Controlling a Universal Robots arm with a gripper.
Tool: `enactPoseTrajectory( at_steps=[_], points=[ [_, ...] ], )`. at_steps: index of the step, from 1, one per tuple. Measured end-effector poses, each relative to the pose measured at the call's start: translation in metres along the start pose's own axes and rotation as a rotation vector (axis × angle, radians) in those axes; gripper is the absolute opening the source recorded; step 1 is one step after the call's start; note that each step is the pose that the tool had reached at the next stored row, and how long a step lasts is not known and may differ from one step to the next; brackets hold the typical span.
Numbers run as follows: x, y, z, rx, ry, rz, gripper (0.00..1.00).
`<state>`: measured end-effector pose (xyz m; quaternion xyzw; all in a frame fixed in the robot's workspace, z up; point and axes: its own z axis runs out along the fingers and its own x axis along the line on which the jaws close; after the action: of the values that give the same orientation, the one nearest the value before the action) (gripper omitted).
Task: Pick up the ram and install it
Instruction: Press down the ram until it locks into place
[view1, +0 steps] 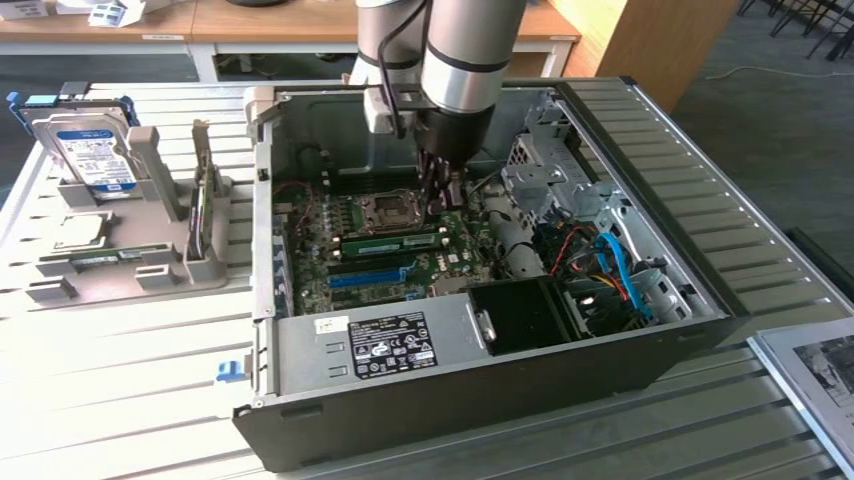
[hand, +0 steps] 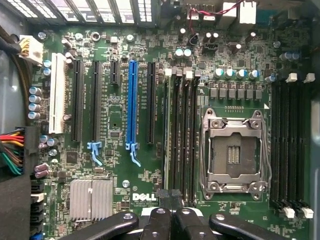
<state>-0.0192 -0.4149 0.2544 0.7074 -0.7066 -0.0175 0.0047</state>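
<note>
My claw (view1: 447, 198) is closed and empty, just above the ram (view1: 394, 242) standing in the board (view1: 350, 215), probably to press it.

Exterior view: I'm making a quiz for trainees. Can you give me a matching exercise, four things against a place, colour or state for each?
Things:
1 ram
2 hard drive
3 gripper
4 long slot

Descriptions:
A blue all over, on the motherboard
B shut
C propped in the grey rack outside the case
D green, beside the CPU socket

Pairs: 1-D, 2-C, 3-B, 4-A
</note>
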Motion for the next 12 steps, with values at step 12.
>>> enactPoseTrajectory(
  at_steps=[12],
  points=[
    [0.000, -0.0004, 0.0142, 0.0009, 0.0000, 0.000, 0.10]
  ],
)
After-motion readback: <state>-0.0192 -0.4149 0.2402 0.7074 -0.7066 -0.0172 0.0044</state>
